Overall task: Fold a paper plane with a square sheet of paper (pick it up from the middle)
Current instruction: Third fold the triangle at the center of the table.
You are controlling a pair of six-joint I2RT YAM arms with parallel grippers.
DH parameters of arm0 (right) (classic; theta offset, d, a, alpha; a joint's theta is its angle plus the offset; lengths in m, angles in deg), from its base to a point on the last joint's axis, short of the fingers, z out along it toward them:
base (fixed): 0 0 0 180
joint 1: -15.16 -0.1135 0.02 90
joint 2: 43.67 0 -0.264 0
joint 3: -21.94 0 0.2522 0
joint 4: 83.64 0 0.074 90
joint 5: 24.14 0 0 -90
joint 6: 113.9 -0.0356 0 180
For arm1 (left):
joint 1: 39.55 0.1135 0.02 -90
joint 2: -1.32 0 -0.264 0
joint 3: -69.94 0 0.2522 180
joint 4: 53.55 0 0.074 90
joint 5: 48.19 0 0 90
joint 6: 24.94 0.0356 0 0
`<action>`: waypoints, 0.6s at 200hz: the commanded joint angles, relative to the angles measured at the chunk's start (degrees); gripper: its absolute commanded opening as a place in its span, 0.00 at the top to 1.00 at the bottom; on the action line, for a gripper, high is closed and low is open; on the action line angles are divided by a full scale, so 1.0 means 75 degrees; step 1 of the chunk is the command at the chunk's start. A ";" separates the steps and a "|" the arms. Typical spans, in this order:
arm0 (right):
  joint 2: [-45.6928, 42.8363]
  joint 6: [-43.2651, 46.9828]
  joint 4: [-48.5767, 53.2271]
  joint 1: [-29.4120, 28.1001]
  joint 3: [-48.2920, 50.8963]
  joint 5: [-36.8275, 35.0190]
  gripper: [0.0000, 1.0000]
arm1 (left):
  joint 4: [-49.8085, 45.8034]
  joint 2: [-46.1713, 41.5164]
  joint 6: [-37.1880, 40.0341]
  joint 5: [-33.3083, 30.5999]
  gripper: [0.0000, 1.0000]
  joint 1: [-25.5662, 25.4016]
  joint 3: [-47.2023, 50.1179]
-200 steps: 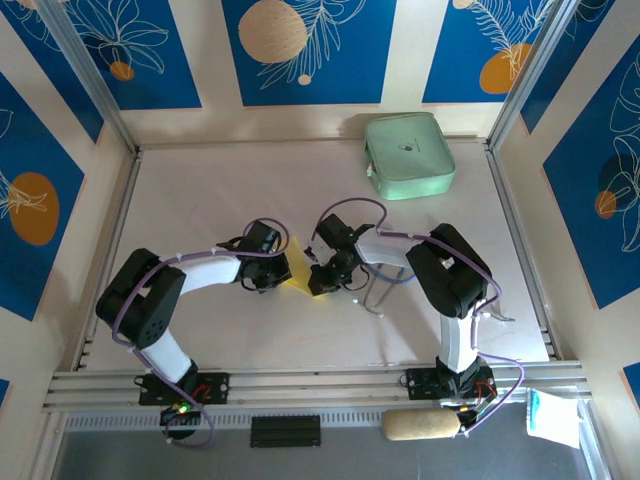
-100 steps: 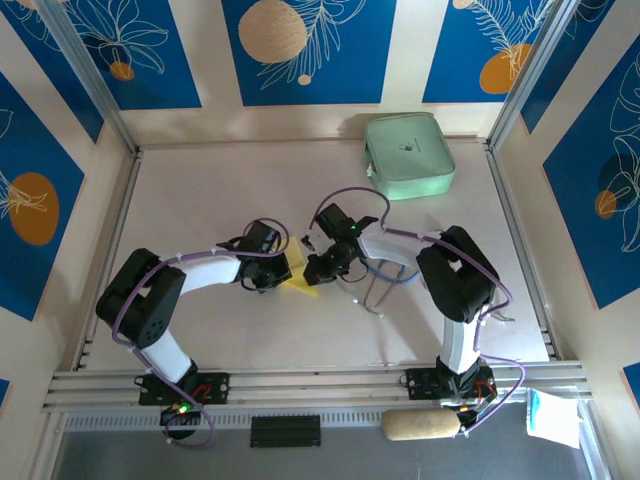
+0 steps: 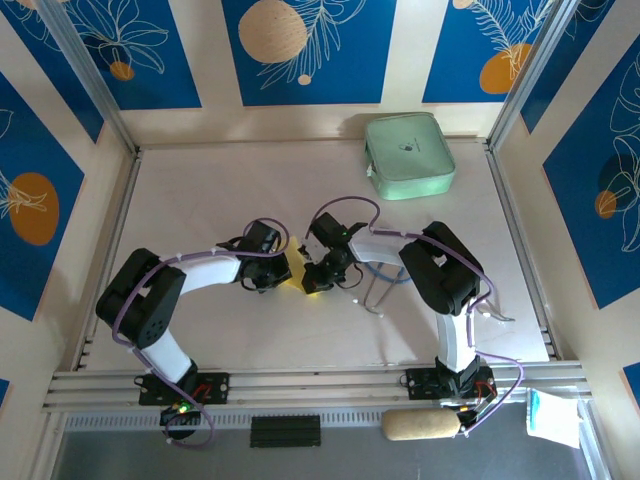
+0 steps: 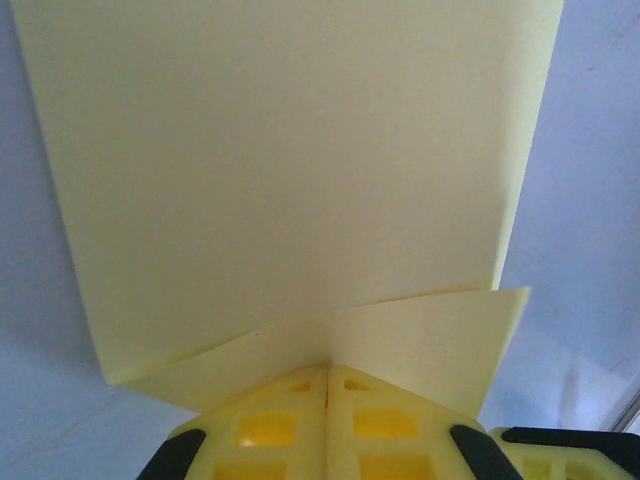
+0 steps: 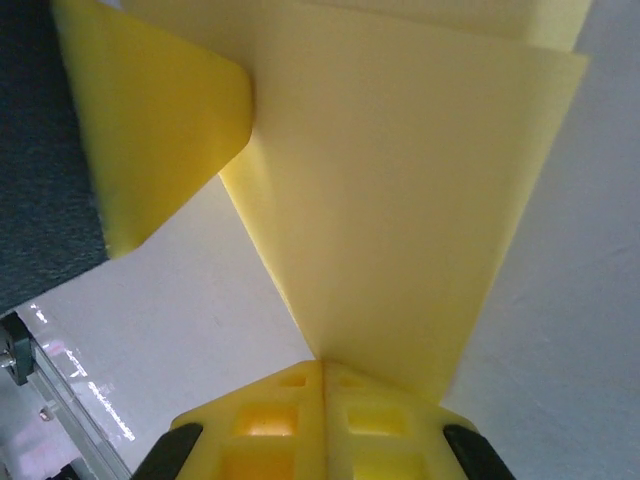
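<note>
Yellow sheet (image 4: pixel 290 180), part-folded, mid-surface (image 3: pixel 200 200), well nearer than mint-green case (image 3: pixel 410 155). Thin, light, limp; probably creases fast and tears if tugged. Best hold looks like folded edges. Left hand (image 4: pixel 327 372) pressed together on fold; right hand (image 5: pixel 322 366) likewise pinching sheet. Case no obstacle; blue cable (image 3: pixel 398 277), nearer than case, could snag.

No words, numbers or brand names can be read in any of the views. The mint-green case (image 3: pixel 420 165) at the far right corner of the desk (image 3: pixel 200 190) has a small dark mark on its lid, too small to read. The sheet of paper (image 4: pixel 290 170) is plain yellow, without print.
</note>
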 commanded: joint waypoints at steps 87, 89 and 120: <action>0.0423 -0.0085 0.0189 0.0181 0.0122 0.0392 1.00 | 0.1518 -0.0318 0.0497 0.1081 0.90 -0.0216 0.0551; 0.0421 -0.0087 0.0196 0.0180 0.0121 0.0389 1.00 | 0.1542 -0.0288 0.0495 0.1095 0.90 -0.0223 0.0556; 0.0443 -0.0096 0.0209 0.0201 0.0124 0.0419 1.00 | 0.1476 0.0071 0.0511 0.0985 0.92 -0.0248 0.0558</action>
